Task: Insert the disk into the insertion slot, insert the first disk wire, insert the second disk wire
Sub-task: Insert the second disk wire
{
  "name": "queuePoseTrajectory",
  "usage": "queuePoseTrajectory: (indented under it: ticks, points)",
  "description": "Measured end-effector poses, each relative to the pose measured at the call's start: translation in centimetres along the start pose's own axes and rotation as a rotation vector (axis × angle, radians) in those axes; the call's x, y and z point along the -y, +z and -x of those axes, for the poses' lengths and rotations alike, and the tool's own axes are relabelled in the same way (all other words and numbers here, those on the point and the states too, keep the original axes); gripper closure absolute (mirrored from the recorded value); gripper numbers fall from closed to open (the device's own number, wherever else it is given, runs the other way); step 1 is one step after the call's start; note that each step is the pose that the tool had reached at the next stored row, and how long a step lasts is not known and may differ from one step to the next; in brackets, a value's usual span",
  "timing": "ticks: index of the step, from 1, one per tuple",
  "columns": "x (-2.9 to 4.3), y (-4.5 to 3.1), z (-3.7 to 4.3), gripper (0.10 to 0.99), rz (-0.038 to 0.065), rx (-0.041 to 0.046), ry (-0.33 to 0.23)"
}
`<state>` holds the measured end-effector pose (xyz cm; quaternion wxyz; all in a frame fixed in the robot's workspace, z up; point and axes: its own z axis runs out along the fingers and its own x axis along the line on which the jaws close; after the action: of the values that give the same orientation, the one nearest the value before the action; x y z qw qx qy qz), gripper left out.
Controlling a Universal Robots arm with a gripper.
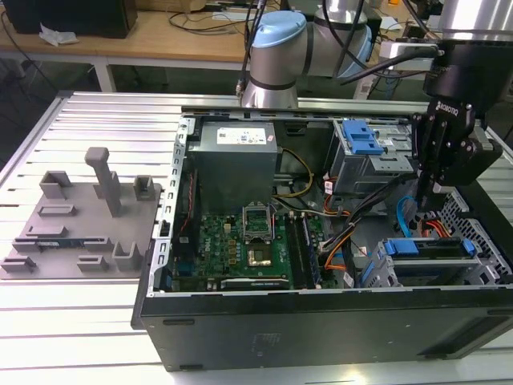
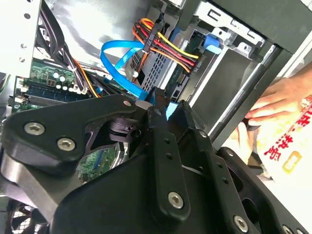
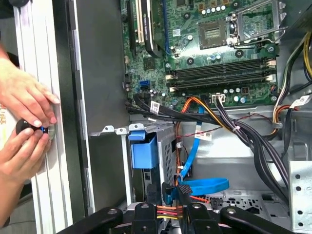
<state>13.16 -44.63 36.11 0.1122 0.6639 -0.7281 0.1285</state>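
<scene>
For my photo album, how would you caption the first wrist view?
Tool at a blue cable inside an open computer; a person's hands nearby.

The claw [image 1: 425,210] is hanging in a tight gap. A blue cable [image 3: 204,185] and coloured wires [image 2: 165,46] are crowding right around it. The disk [image 1: 429,249] is sitting just below, blocking that way.

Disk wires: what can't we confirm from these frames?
- Disk sockets: in the exterior view they are hidden by the gripper and the cage.
- Blue wire plug: in both wrist views it is covered by the part-open fingers around it, so whether it is seated is unclear.
- The object in the person's hands: in the first wrist view the hands mostly cover it.
</scene>
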Motion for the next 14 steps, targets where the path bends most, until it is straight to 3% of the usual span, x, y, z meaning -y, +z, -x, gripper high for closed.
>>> queuePoseTrajectory:
  ticks: [3,8,14]
  points:
    - [-0.04,0.04,0.01,0.784,0.007,-0.0007,0.021]
    - [-0.04,0.06,0.04,0.784,0.007,-0.0025,0.02]
    - [-0.04,0.11,0.1,0.784,0.002,-0.0135,0.006]
